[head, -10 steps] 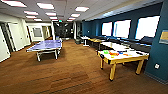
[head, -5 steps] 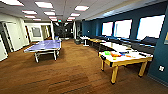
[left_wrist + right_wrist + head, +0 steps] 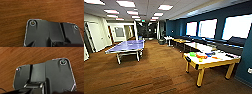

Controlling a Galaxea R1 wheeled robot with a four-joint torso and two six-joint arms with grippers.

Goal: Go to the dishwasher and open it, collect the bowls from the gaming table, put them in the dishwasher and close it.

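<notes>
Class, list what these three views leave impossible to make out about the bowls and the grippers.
- Bowls: head view, the coloured items on the gaming table are too blurred to count or name.
- Fingers of both grippers: wrist views, hidden behind the dark plate.
- Gaming table's far end: head view, merges with tables behind.

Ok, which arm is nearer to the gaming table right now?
Right, most likely. The gaming table stands ahead and to the right in the head view, on the right arm's side; the left arm is farther. Both wrist cameras face wood floor, short of it.
</notes>
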